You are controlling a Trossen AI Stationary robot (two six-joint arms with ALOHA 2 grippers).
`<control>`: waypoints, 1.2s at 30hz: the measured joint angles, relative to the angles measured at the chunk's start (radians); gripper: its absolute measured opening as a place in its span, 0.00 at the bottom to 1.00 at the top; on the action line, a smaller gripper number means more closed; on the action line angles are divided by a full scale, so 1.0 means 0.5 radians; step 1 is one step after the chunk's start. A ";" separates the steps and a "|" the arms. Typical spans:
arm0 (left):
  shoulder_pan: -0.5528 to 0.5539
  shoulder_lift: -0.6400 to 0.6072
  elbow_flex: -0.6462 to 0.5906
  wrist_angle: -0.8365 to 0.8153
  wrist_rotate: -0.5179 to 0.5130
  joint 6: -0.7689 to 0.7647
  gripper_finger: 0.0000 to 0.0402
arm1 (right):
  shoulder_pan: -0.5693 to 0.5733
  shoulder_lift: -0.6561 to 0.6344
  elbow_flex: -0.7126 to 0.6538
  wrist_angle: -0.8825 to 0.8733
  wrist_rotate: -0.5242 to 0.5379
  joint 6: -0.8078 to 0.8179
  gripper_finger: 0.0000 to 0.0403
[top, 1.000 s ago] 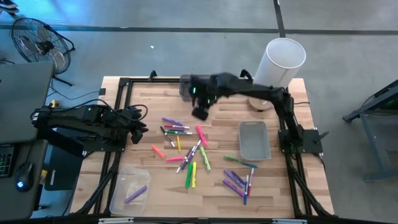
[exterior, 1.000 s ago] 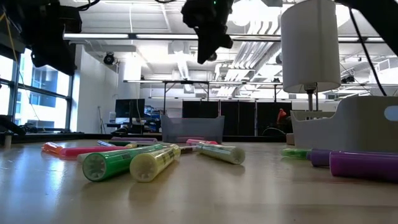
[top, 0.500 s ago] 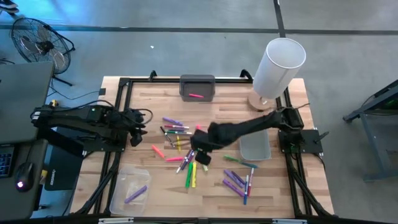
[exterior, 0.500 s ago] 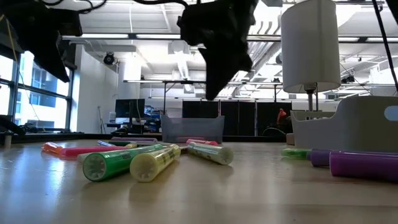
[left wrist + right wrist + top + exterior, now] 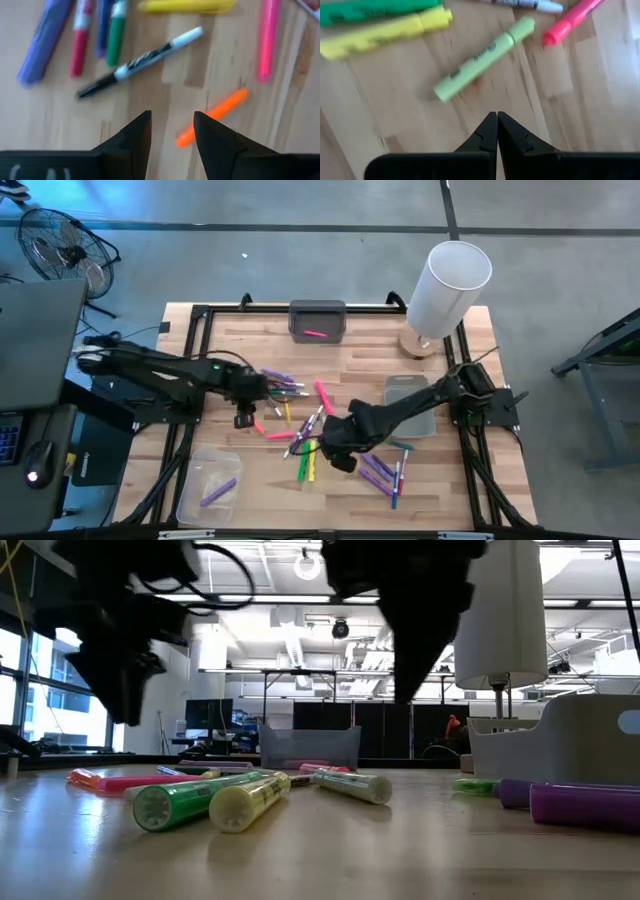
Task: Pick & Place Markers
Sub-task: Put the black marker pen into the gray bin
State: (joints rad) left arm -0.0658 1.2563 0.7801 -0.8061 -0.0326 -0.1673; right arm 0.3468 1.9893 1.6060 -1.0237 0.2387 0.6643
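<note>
Several markers in pink, purple, green, yellow and orange lie loose on the wooden table's middle. My left gripper hangs open, pointing steeply down over the left end of the scatter. In its wrist view an orange marker lies just beside one finger, and a black-and-white pen lies beyond. My right gripper is shut above the table by the near end of the pile. A pale green marker lies ahead of its tips. Both grippers hang clear of the table in the low view.
A dark grey tray at the far middle holds a pink marker. A light grey tray sits on the right, partly under my right arm. A clear tray at the near left holds a purple marker. A white cylinder stands far right.
My right gripper has swung from over the far grey tray toward the near edge and come down over the pile; a pink marker now shows in that tray. My left gripper has reached from the left edge toward the markers, going down and tipping to point downward.
</note>
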 joint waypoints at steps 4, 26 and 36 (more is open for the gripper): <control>-0.001 0.260 0.166 -0.003 0.009 0.209 0.35 | 0.021 -0.267 -0.368 0.260 -0.007 0.033 0.00; 0.001 0.994 0.538 -0.070 -0.172 1.180 0.35 | 0.102 -1.832 -1.534 1.145 0.443 0.038 0.00; -0.002 1.149 0.551 -0.066 -0.170 1.216 0.21 | 0.102 -1.836 -1.542 1.092 0.447 0.000 0.00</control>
State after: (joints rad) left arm -0.0666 1.8309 1.0554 -0.8391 -0.1177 0.4404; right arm 0.3977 1.0714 0.8349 -0.4780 0.4622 0.6642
